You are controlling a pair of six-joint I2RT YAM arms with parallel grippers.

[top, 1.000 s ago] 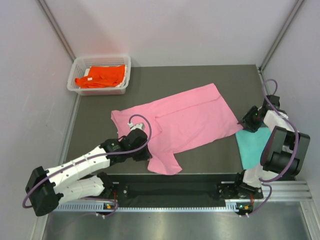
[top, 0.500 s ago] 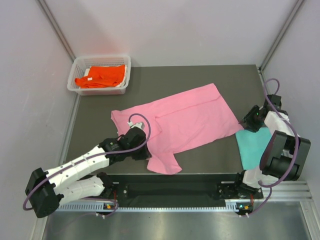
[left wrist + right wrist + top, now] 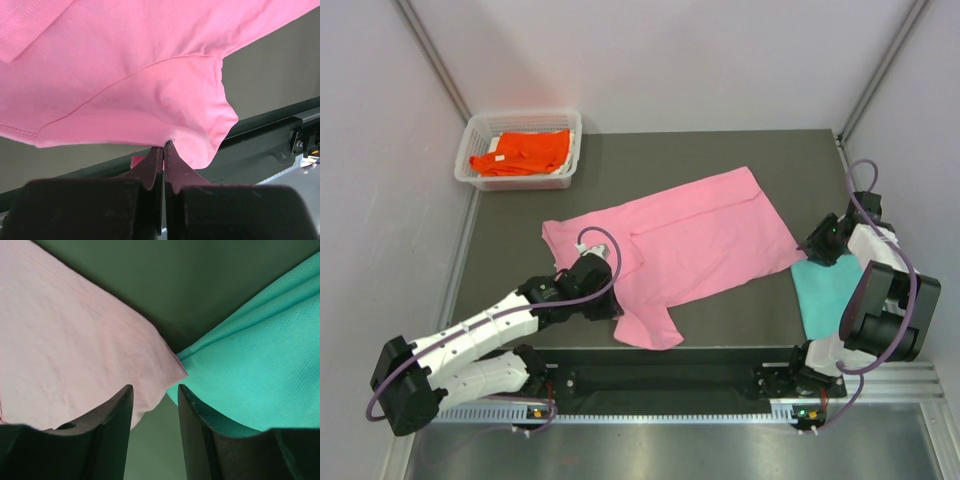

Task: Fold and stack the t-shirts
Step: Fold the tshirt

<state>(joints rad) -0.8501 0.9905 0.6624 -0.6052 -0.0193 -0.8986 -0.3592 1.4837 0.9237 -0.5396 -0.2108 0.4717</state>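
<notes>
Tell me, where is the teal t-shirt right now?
In the top view the teal t-shirt lies flat at the near right edge of the table, right next to the right-hand corner of the spread-out pink t-shirt.

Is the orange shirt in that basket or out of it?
In. The orange shirt lies bunched inside the white basket, within its rim.

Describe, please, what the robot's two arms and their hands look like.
The left arm and right arm match: white shells over the links, black cylindrical joints, and a purple cable looping loosely along each. The left hand and right hand each have two dark, matte fingers that taper to the tips. No markings are legible.
</notes>
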